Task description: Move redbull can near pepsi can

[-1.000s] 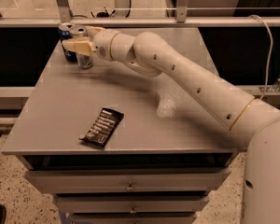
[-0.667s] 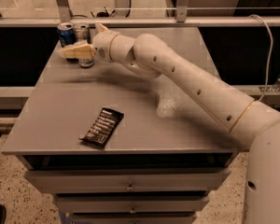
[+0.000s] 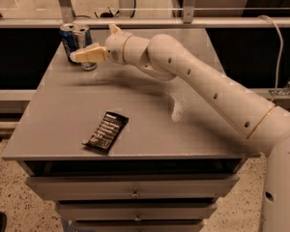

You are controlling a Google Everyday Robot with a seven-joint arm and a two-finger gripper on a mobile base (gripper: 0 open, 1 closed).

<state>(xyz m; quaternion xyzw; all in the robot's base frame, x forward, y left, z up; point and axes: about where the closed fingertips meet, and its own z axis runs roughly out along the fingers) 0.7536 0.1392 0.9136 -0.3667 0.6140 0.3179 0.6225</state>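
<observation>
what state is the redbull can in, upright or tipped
Upright: the redbull can stands top up beside the pepsi can, with the hand right in front of it.

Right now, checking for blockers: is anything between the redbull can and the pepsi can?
Nothing visible. The redbull can stands right beside the pepsi can at the table's far corner; the gripper is at the redbull can.
</observation>
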